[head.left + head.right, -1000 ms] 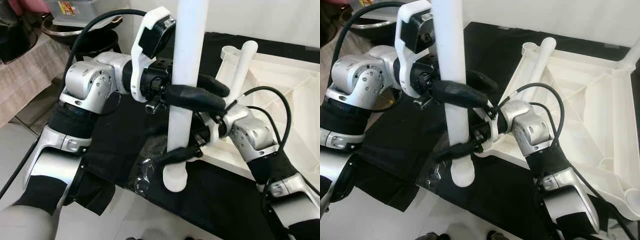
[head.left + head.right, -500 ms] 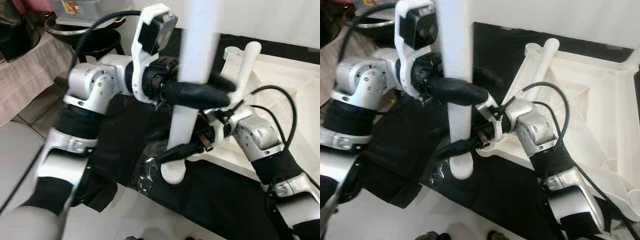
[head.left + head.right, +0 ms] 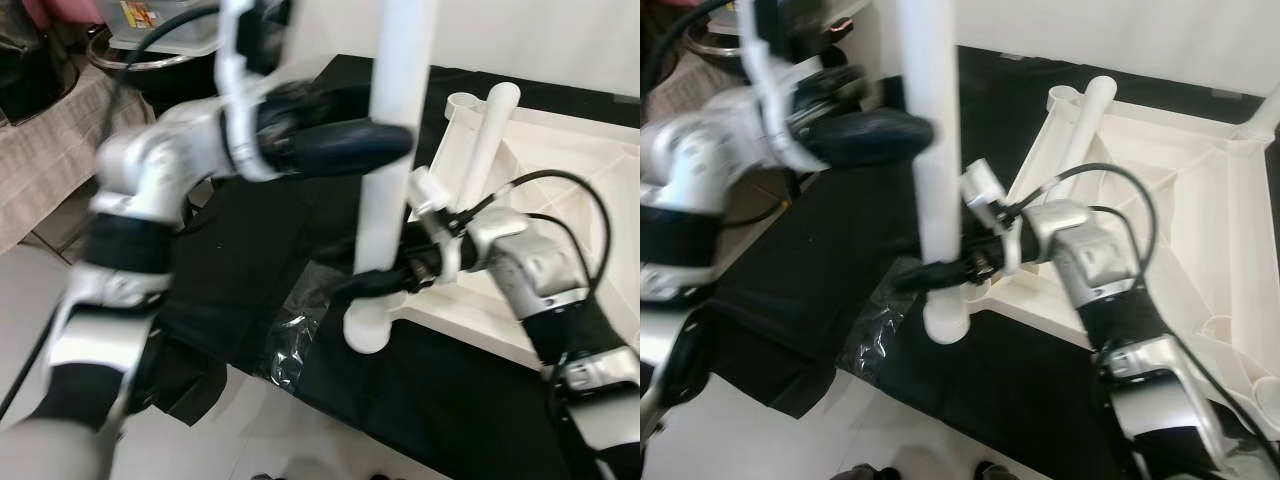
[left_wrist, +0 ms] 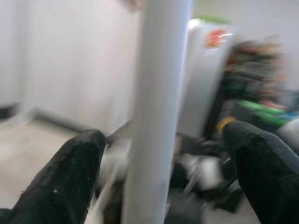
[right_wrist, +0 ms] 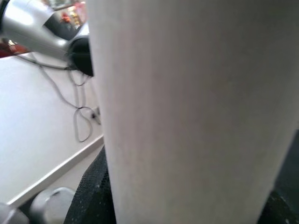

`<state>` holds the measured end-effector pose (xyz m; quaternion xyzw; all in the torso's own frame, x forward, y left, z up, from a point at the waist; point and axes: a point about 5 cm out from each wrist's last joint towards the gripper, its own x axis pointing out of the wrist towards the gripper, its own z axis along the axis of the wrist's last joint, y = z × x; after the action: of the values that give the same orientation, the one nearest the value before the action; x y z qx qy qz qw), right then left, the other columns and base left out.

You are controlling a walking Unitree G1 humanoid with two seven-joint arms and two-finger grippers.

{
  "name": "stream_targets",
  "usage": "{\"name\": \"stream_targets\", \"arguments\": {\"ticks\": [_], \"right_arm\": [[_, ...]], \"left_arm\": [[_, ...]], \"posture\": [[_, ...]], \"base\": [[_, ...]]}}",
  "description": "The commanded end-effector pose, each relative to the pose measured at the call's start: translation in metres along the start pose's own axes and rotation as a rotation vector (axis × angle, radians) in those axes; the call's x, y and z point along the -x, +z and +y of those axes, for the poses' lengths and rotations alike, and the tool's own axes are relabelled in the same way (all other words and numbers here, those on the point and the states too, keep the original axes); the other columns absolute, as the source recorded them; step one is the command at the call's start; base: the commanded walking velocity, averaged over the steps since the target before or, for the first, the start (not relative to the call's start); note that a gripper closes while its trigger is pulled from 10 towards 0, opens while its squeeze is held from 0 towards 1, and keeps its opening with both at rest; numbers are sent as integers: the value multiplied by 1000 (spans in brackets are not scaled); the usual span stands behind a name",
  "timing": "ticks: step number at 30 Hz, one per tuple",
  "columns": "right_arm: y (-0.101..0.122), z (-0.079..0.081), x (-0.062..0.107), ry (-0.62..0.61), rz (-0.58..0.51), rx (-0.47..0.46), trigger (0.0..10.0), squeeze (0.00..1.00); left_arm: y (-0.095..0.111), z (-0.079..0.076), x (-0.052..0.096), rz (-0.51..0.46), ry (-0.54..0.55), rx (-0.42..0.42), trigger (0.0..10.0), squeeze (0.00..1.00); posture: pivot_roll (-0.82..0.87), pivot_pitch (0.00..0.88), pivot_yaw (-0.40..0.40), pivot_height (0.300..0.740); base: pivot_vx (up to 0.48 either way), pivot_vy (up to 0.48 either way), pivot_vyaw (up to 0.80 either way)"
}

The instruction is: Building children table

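So we've got the white leg standing pretty much upright in front of us, its rounded foot hanging just above the black mat. Our right gripper is clamped around it low down near the foot; in the right wrist view the leg is jammed right between the black fingers, so that's a solid pinch. Our left gripper is up higher at the leg and it's blurry, but in the left wrist view its fingers are spread wide with the leg sitting in the gap, not touching either one. The white tabletop lies upside down on the mat to our right, with another leg already plugged into its far left corner. There's a crumpled clear plastic bag on the mat just beside the foot.
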<state>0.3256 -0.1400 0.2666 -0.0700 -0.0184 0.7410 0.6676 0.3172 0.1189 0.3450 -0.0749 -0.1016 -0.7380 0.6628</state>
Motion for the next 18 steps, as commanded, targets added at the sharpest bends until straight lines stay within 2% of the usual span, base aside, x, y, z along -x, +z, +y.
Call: {"name": "stream_targets", "arguments": {"ticks": [1, 2, 3, 4, 5, 6, 7, 9, 10, 11, 12, 14, 15, 17, 18], "right_arm": [[22, -6, 12, -72, -13, 98, 0, 0], [27, -9, 17, -87, -29, 104, 0, 0], [30, -10, 20, -92, -39, 107, 0, 0], [30, -10, 20, -92, -39, 107, 0, 0], [32, -10, 22, -95, -46, 108, 0, 0], [35, -11, 22, -84, -53, 109, 0, 0], [35, -11, 22, -84, -53, 109, 0, 0], [40, -12, 20, -61, -54, 110, 0, 0], [40, -12, 20, -61, -54, 110, 0, 0], [41, -13, 19, -51, -52, 112, 0, 0], [43, -14, 18, -45, -52, 114, 0, 0], [43, -14, 18, -45, -52, 114, 0, 0], [45, -15, 16, -37, -55, 113, 0, 0], [45, -15, 16, -37, -55, 113, 0, 0], [45, -17, 13, -22, -52, 108, 0, 0]], "left_arm": [[-7, -2, 15, 42, 91, -15, 10000, 1000], [-17, -9, 37, 53, 166, -4, 10000, 1000], [-22, -15, 51, 60, 209, 3, 10000, 1000], [-22, -15, 51, 60, 209, 3, 10000, 1000], [-25, -19, 60, 67, 237, 7, 10000, 1000], [-37, -25, 71, 60, 300, 27, 10000, 1000], [-37, -25, 71, 60, 300, 27, 10000, 1000], [-59, -34, 81, 55, 384, 62, 10000, 1000], [-59, -34, 81, 55, 384, 62, 10000, 1000], [-68, -38, 83, 57, 413, 76, 10000, 1000], [-80, -42, 82, 66, 435, 91, 10000, 1000], [-80, -42, 82, 66, 435, 91, 10000, 1000], [-94, -47, 80, 75, 461, 112, 10000, 1000], [-94, -47, 80, 75, 461, 112, 10000, 1000], [-112, -53, 73, 78, 493, 136, 10000, 1000]], "posture": [[-72, 191, 40, 740], [-65, 207, 29, 740], [-65, 207, 29, 740], [-65, 207, 29, 740], [-64, 211, 28, 740], [-66, 227, 24, 740], [-66, 227, 24, 740], [-64, 238, 18, 740], [-64, 238, 18, 740], [-65, 241, 16, 740], [-63, 253, 9, 740], [-63, 253, 9, 740], [-62, 263, 5, 740], [-62, 263, 5, 740], [-60, 284, -5, 740]], "base": [[0, 0, 0], [0, 0, 0], [0, 0, 0], [0, 0, 0], [0, 0, 0], [0, 0, 0], [0, 0, 0], [0, 0, 0], [0, 0, 0], [0, 0, 0], [0, 0, 0], [0, 0, 0], [0, 0, 0], [0, 0, 0], [0, 0, 0]]}}
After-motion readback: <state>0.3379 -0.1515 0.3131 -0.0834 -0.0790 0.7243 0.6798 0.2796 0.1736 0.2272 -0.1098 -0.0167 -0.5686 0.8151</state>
